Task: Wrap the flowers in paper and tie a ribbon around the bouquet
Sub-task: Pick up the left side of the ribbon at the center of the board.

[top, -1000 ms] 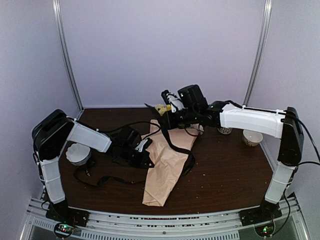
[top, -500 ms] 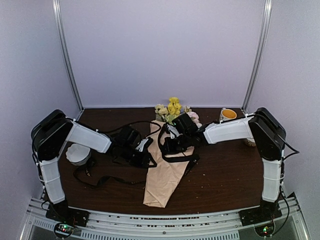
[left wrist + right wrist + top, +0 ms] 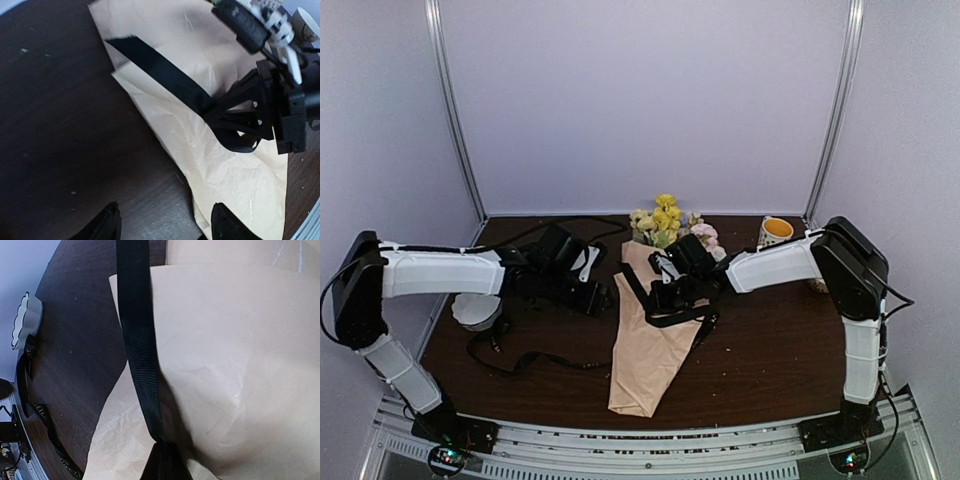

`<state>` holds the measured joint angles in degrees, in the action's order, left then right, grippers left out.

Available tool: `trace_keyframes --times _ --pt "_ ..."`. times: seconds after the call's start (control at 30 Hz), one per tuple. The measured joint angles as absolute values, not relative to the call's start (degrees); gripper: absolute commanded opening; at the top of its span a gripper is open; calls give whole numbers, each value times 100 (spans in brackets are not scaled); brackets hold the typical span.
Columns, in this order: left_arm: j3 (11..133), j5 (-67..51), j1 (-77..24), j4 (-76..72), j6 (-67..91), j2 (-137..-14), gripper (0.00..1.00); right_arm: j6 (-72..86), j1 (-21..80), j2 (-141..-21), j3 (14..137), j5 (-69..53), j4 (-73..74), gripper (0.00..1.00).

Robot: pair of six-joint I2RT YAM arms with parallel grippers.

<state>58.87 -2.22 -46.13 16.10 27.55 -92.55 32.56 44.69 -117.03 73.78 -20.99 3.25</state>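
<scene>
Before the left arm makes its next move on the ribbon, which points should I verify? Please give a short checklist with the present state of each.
1. Right gripper holds the ribbon: ok, shut on it above the paper.
2. Left gripper is free: ok, open, with nothing between its fingers, over the table beside the paper.
3. Flowers are inside the paper: ok, blossoms show at its far end.
4. Paper is closed into a cone: ok, it narrows toward the near edge.
5. Ribbon passes under the paper: cannot tell, only the stretch across the top shows.
6. Knot is made: not ok, none shows in any view.
</scene>
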Motion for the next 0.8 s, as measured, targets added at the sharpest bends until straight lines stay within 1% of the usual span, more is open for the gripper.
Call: trace_keyframes --times 0.13,0.23,0.33,0.43,0.5,0.57,0.6,0.63,0.7,0.73,0.8 --pt "5837 779 -4685 2075 2668 -8265 64 3249 4469 -11703 7334 -2102 309 0" --pt "5618 1332 -4598 2536 2882 -7546 63 3225 4469 -11703 7317 -2099 301 0" --pt "5240 1608 -4136 3205 3387 -7109 63 3190 4469 -11699 7286 -2099 272 0" --pt "4480 1730 -3634 3837 4086 -6619 64 3162 4469 -11697 7271 -2102 272 0" --pt "3977 1734 -3395 4163 4530 -6176 61 3142 4469 -11692 7271 -2102 279 0" --pt "3640 1739 -3159 4403 4910 -5736 53 3124 4469 -11690 7271 -2102 281 0" --pt "3514 1765 -3024 4512 5103 -5516 52 3122 4469 -11690 7271 -2104 281 0" --pt "3441 1811 -2928 4593 5280 -5354 55 3120 4469 -11690 7271 -2106 281 0" --pt "3387 1964 -2808 4746 5537 -5162 66 3116 4469 -11690 7271 -2108 279 0" --pt "3385 2018 -2753 4805 5697 -5122 68 3114 4469 -11690 7271 -2115 276 0" --pt "3350 2023 -2587 4827 5951 -5124 67 3100 4469 -11690 7271 -2132 274 0"
